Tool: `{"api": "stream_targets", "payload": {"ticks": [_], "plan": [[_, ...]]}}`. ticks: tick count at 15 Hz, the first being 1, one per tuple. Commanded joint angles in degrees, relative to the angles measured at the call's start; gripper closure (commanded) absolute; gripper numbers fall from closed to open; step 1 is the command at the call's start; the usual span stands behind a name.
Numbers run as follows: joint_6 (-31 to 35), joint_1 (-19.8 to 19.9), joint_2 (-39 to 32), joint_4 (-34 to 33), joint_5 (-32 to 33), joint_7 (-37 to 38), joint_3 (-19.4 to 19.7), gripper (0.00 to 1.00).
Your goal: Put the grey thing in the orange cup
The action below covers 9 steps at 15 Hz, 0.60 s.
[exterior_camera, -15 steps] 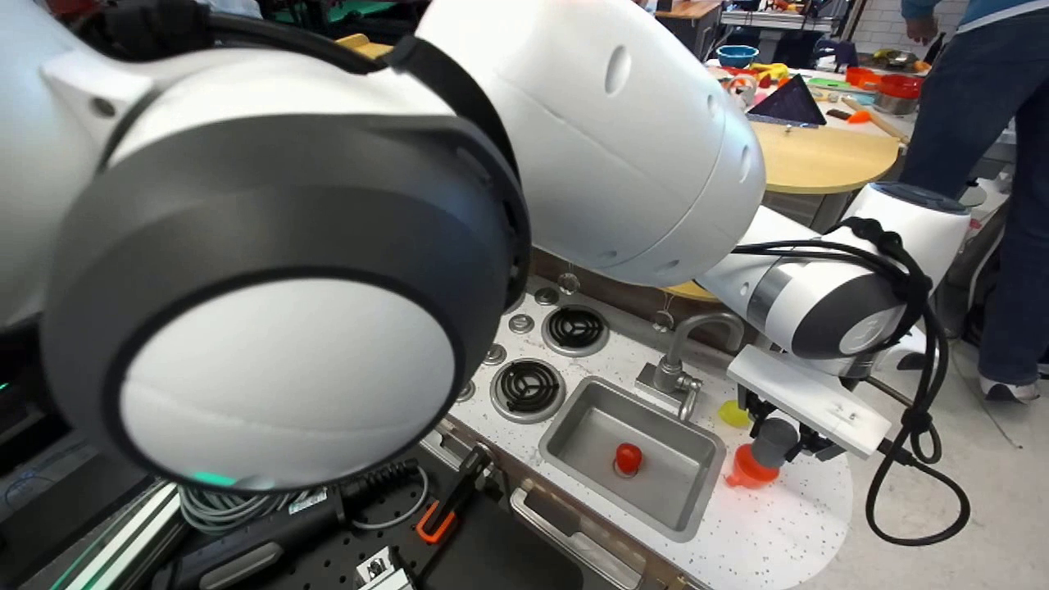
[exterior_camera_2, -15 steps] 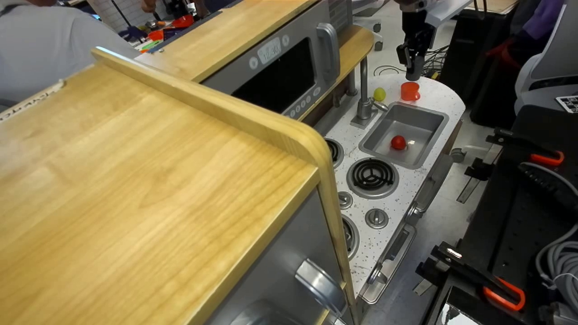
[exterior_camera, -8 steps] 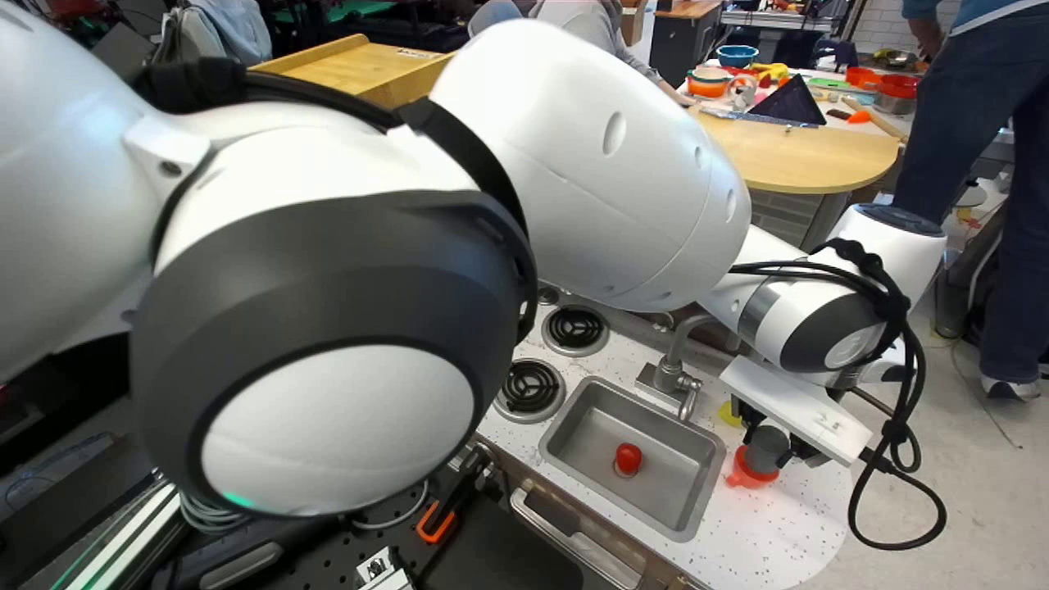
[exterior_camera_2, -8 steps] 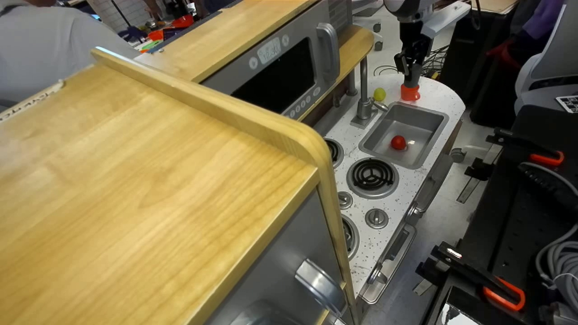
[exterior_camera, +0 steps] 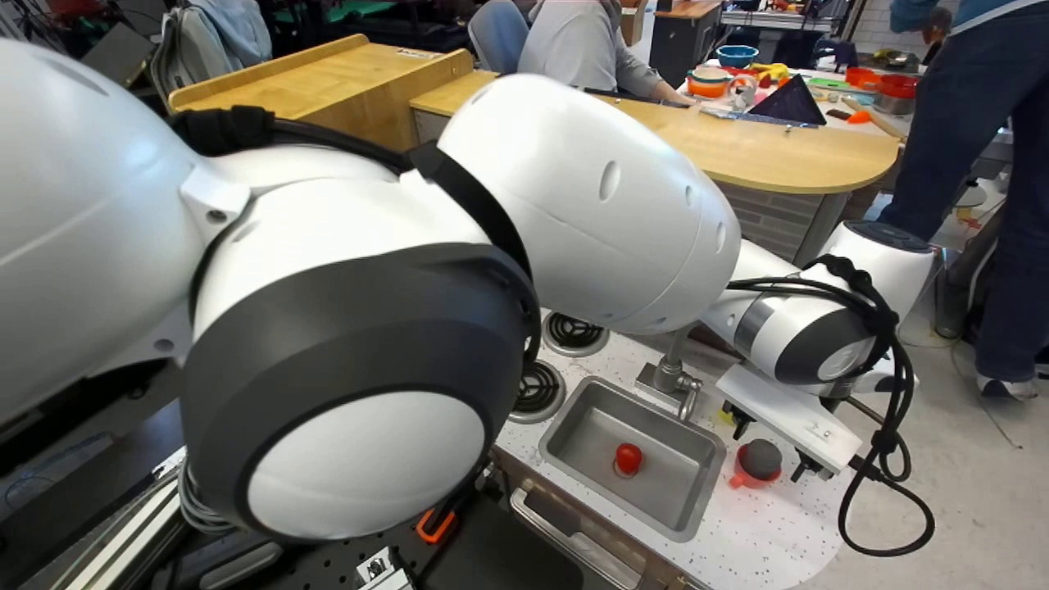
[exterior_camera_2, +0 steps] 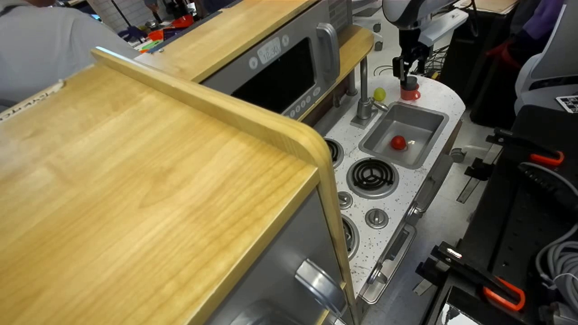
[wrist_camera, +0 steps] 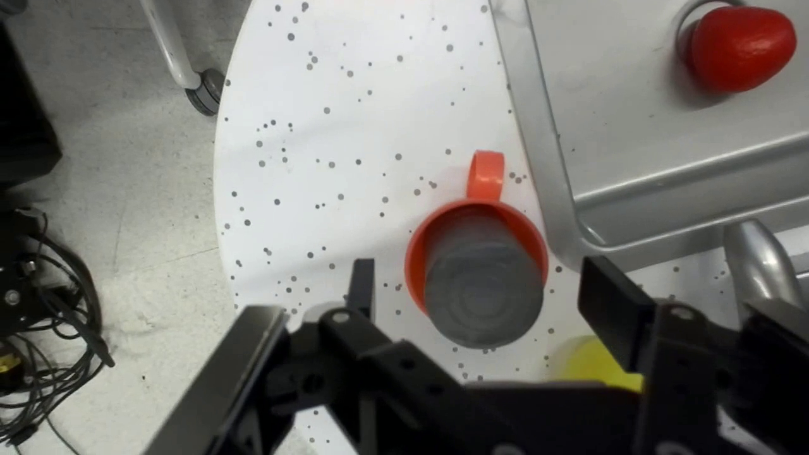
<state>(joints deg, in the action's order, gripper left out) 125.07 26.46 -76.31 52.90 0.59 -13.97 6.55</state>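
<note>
Grey thing [wrist_camera: 483, 292]: in the orange cup [wrist_camera: 415, 268], its upper part standing above the rim.
Gripper [wrist_camera: 481, 297]: fingers wide apart, one to each side of the grey thing.
Sink [wrist_camera: 536, 126]: just beside the cup, a red piece [wrist_camera: 742, 49] inside.

Gry flr [wrist_camera: 158, 189]; wht brick wall [exterior_camera_2: 133, 11]; gry chair [exterior_camera_2: 548, 67].

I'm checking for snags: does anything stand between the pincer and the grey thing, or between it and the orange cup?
Nothing visible: the grey thing already sits in the orange cup; the open pincer flanks it with gaps either side.
</note>
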Motion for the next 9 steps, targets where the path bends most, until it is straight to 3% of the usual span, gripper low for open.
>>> {"api": "stream_targets", "payload": {"ticks": [1,3,9], "plan": [[-1.80,-0.11,0.72,-1.65,-0.19,0.47,-0.07,0.00],[-2.19,0.36,3.34,0.68,-0.71,-0.76,-0.81,0.00],[1.05,-0.09,12.92,13.86,0.91,-0.30,1.86,0.00]]}}
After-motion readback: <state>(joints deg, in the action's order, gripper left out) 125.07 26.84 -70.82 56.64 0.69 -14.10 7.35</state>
